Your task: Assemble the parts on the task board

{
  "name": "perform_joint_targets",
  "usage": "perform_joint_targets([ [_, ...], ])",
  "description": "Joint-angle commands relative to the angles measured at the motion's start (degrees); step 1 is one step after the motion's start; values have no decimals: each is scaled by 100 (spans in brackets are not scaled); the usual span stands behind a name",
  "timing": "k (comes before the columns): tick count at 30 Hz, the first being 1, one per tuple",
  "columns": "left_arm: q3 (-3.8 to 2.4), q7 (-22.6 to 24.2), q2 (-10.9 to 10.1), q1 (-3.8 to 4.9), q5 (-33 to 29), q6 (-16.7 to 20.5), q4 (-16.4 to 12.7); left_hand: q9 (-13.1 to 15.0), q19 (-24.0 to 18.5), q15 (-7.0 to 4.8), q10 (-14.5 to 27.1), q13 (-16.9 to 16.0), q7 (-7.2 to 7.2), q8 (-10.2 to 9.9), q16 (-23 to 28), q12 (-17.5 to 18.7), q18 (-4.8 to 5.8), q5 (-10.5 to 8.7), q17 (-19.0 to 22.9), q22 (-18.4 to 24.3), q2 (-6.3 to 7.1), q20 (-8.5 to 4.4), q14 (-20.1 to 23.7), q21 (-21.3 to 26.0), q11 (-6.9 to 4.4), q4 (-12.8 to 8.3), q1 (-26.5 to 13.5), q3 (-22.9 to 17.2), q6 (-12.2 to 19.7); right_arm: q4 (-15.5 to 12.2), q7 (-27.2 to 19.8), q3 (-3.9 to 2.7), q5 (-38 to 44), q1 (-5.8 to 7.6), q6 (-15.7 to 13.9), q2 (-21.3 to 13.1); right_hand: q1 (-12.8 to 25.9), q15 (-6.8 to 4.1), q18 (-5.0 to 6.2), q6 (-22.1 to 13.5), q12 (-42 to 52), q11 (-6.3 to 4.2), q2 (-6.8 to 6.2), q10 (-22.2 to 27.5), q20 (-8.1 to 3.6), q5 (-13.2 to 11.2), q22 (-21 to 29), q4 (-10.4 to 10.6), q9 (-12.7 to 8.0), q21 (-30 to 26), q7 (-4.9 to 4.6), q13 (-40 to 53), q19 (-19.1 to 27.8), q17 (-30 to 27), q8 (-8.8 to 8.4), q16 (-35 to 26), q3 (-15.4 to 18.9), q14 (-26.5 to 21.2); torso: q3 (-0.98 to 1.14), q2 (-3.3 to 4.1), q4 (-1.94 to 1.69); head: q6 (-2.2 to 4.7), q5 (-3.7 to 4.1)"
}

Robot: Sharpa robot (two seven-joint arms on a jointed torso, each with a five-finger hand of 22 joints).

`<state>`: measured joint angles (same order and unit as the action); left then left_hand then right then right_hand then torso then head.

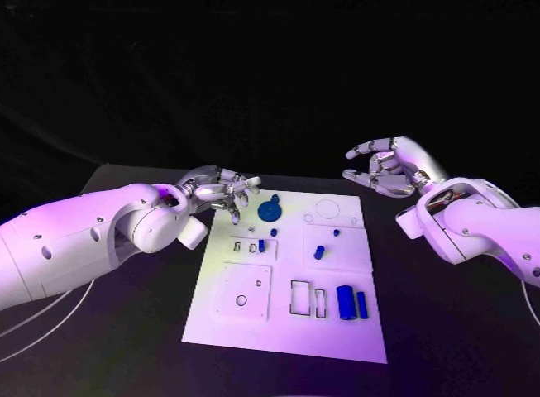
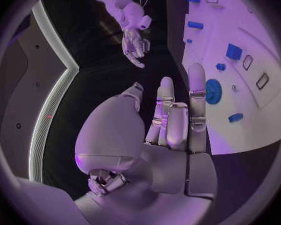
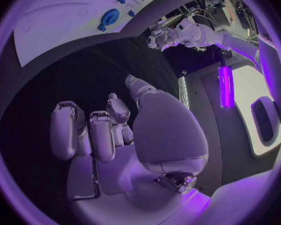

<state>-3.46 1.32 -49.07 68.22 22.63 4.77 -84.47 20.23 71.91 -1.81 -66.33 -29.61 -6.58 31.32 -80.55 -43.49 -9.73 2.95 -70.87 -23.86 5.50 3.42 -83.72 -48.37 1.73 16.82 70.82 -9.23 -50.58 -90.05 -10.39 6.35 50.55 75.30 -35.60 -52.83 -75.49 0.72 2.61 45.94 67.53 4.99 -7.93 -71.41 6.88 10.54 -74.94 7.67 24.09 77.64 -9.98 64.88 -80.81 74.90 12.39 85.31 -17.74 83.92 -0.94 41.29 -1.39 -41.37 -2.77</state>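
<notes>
Left hand spread and empty over task board's far-left corner; right hand likewise, beyond far-right corner.

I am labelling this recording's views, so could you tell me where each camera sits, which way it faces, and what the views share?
Head view: on the robot's head, looking down at the task board; left hand and right hand hover at its far end.
Left wrist view: behind the left hand, facing the board and the right hand.
Right wrist view: behind the right hand, facing the board and the left hand.
Shared: all show the round blue part.
</notes>
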Motion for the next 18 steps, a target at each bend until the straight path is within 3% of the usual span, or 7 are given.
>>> perform_joint_targets([
  [1,1,-1293,133,151,1590,-764,50,191,109,-39,-171,-876,67,287,-261,-916,16,-4,-458,-629,-88,-34,-186,-521,-35,3,-248,95,-18,-30,-82,3,-239,13,115,-114,-26,-8,105,51,-46,-13,-16,36,-7,39,-376,3,0,-22,9,-22,35,216,39,-33,-48,295,38,-64,-21,-35,-14],
  [4,27,-1788,246,262,2068,-923,92,528,351,-163,-581,-2160,208,747,-418,-2132,133,13,-745,-1623,-212,-136,-324,-1308,-161,-5,-569,332,30,-28,-42,8,-205,18,136,-185,-26,-8,105,51,-46,-13,-16,36,-7,39,-376,3,0,-22,9,-22,35,216,39,-33,-48,295,51,-93,-16,-61,-36],
  [7,72,-2220,375,359,2448,-1100,134,788,438,-217,-652,-2598,265,1051,-492,-2530,212,-7,-887,-2176,-267,-176,-375,-1726,-187,-10,-564,492,150,-17,-6,15,-183,20,148,-235,-26,-11,111,59,-61,-15,-30,47,-10,51,-357,1,-1,-45,12,-39,51,188,47,-46,-54,288,53,-115,-9,-63,-41],
  [11,148,-2616,584,471,2918,-1328,234,881,449,-213,-637,-2656,271,1146,-508,-2592,228,-12,-919,-2330,-302,-189,-384,-1843,-203,9,-563,563,209,27,9,27,-255,20,150,-276,2,-18,162,59,-226,-20,-77,178,-19,79,-191,20,-10,-242,18,-212,192,-17,62,-145,-70,228,67,-150,-6,-98,-47],
  [15,211,-2825,768,540,3229,-1492,349,983,224,-197,-179,-2025,229,1179,-202,-2159,126,-11,-356,-1733,-403,-183,-206,-1491,-172,4,-516,679,428,113,-61,51,-763,19,235,-268,-24,-3,755,-100,-2267,19,-137,1651,4,47,2145,127,-45,-3166,-38,-2067,2298,-2947,80,-2056,-353,-1054,77,-182,6,-100,-53],
  [17,232,-2887,840,559,3339,-1558,404,984,219,-186,-123,-1946,200,1132,-179,-2104,124,-16,-335,-1688,-427,-173,-201,-1450,-151,0,-488,712,531,164,-104,64,-1037,18,303,-254,-72,288,622,-282,-3278,298,-146,2510,171,47,2513,215,-103,-3914,-191,-2712,3110,-3965,-17,-3441,-630,-2494,81,-188,12,-103,-48],
  [18,241,-2913,875,566,3386,-1595,433,984,225,-183,-129,-1958,199,1129,-190,-2111,125,-13,-361,-1701,-432,-173,-208,-1456,-149,0,-484,714,538,191,-124,70,-1157,18,339,-247,-77,307,621,-282,-3330,310,-156,2511,180,42,2548,214,-105,-3972,-210,-2768,3158,-3994,-16,-3499,-646,-2535,83,-191,12,-107,-47],
])
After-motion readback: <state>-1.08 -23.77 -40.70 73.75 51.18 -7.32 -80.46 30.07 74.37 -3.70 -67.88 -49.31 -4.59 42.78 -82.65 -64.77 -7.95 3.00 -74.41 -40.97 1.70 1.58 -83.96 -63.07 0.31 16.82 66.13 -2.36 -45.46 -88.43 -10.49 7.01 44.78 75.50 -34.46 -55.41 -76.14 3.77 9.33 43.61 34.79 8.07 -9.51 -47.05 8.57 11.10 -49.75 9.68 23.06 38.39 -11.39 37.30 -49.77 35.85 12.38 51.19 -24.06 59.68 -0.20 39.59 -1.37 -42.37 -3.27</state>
